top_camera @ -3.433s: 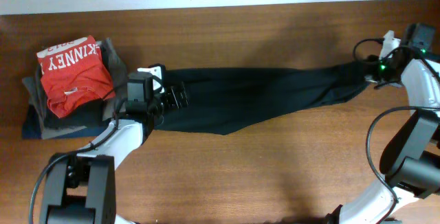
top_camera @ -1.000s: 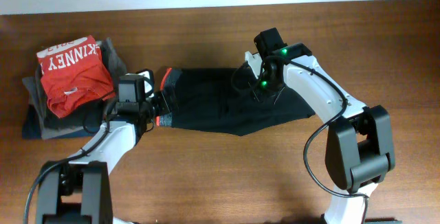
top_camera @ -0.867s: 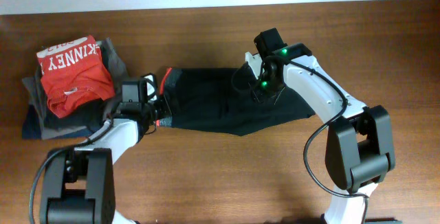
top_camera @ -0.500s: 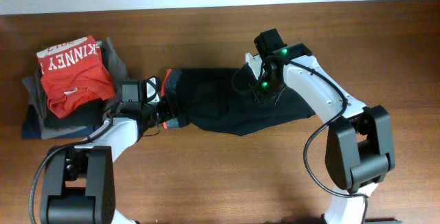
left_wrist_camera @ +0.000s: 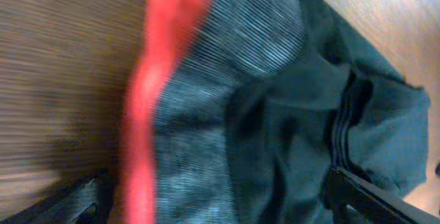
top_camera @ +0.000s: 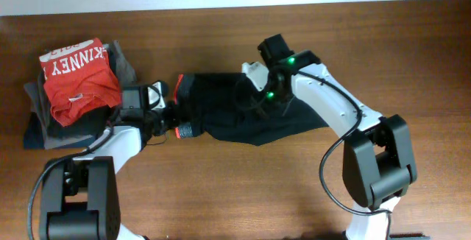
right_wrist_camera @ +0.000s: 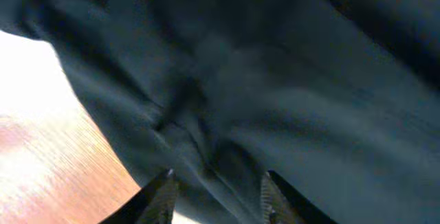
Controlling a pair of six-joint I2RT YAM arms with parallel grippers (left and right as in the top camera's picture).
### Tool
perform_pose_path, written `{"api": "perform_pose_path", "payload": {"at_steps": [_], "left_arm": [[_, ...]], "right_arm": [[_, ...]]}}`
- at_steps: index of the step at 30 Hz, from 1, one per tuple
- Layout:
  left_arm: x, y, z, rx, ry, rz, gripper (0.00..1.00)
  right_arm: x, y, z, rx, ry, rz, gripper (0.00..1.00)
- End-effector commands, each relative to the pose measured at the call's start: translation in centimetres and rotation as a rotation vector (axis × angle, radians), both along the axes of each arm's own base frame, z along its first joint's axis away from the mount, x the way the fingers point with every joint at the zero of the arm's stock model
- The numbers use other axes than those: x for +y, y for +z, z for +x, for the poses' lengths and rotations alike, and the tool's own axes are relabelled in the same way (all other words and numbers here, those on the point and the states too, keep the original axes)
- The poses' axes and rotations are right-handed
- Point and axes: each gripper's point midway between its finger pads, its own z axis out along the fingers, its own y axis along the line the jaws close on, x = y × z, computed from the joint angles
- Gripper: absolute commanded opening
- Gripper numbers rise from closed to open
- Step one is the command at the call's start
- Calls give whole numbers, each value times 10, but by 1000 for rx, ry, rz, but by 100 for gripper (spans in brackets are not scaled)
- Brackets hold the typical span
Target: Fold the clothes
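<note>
Black pants (top_camera: 243, 115), mid-table: legs now doubled leftward toward waistband (top_camera: 179, 89). Left gripper (left_wrist_camera: 220, 200): fingers wide apart, nothing held. Right gripper (right_wrist_camera: 216, 183): moved far left, grip untellable. First fold nearly done.

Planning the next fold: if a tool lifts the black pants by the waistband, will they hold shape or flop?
Likely floppy: the black pants lie bunched in soft creases. Probably light; the thin cloth drapes flat. The ribbed grey waistband may slip less.
</note>
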Motion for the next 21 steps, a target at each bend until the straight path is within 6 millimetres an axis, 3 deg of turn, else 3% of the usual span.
{"api": "perform_pose_path", "payload": {"at_steps": [1, 4, 6, 11, 14, 21], "left_arm": [[24, -21, -12, 86, 72, 22, 99], [21, -23, -19, 117, 63, 4, 99], [7, -21, -30, 180, 51, -94, 99], [2, -31, -71, 463, 180, -204, 99], [-7, -25, -86, 561, 189, -292, 99], [-4, -27, -83, 562, 220, -282, 99]], "right_arm": [[21, 7, -5, -21, 54, 54, 43], [30, 8, -8, -28, 74, 58, 42], [31, 7, -9, -26, 78, 57, 42], [28, 6, -12, -10, 76, 46, 42], [27, 6, -13, -9, 76, 45, 42], [27, 5, -15, -1, 75, 42, 42]]}}
